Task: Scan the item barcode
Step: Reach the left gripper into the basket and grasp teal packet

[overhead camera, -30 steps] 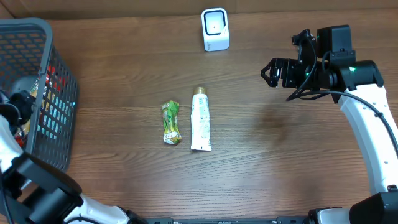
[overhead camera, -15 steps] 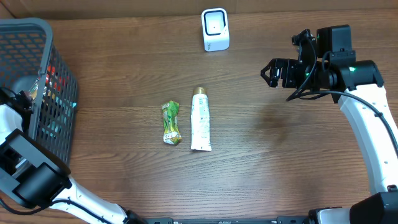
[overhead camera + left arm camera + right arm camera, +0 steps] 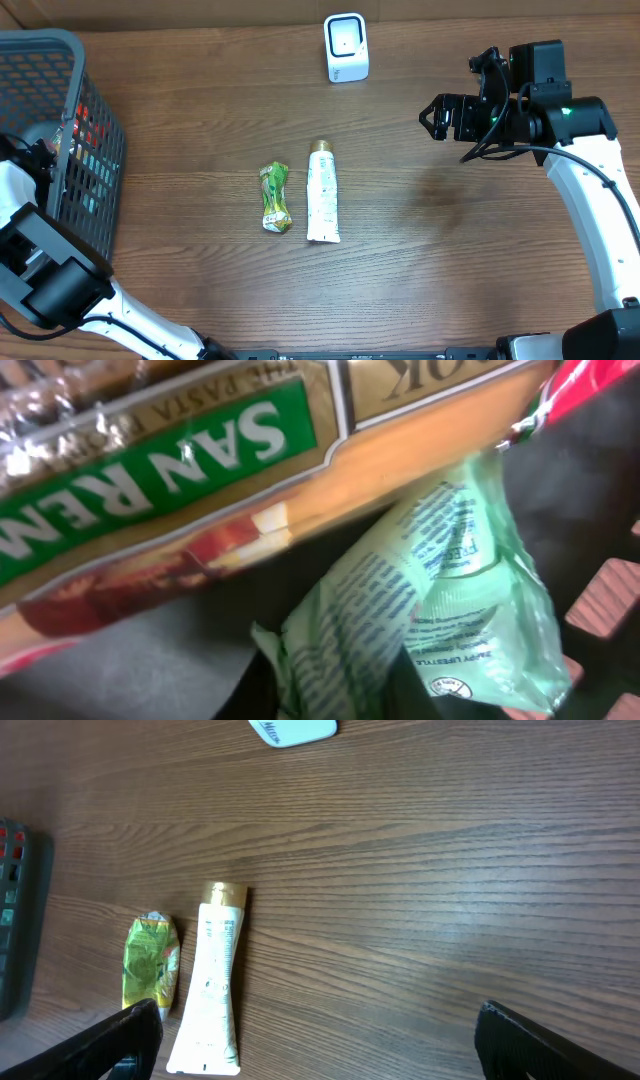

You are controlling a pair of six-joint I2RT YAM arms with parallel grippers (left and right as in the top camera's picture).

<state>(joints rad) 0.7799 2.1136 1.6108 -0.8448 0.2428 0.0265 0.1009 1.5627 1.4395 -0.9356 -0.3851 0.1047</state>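
Left fingers now shut inside the basket; right side unchanged.

The left gripper (image 3: 337, 695), spread a moment ago, has snapped closed on the lower edge of a pale green packet (image 3: 440, 610) lying under a pasta pack (image 3: 200, 450) in the grey basket (image 3: 60, 45). That arm has shifted a little at the basket's near wall. The right gripper (image 3: 440, 115) still hangs wide open over the table (image 3: 450, 260). The tube (image 3: 322, 195), green pouch (image 3: 275, 197) and white scanner (image 3: 346, 47) have not moved.
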